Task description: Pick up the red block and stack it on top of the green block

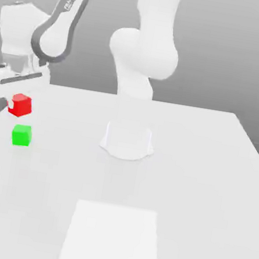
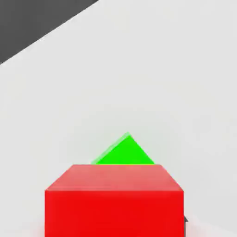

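Starting at the exterior view's left, the gripper (image 1: 18, 98) is hanging off the end of the arm (image 1: 62, 21) at the table's far left edge, with the red block (image 1: 20, 104) sitting directly beneath the hand. The jaws are closed only to the width of the red block, which is riding clear of the table (image 1: 205, 185). The fingers themselves are merging with the pale hand and tabletop, so the exact contact faces are hard to make out.

The green block (image 1: 21, 135) is resting on the table just below the gripper in that view and slightly nearer the camera, apart from the red block. In the hand view the red block (image 2: 114, 200) is sitting close under the camera, with a corner of the green block (image 2: 126, 152) peeking out beyond it; most of the green block is hidden behind the red one.

Judging by its plain matte faces and small size, the red block is likely handling as a light, rigid cube, not fragile, and only moderately slippery. A hold across two opposite flat sides, near mid-height, looks soundest.

Further right, the robot base (image 1: 128, 137) is standing at table centre, and a white square patch (image 1: 112, 238) is lying nearest the camera.
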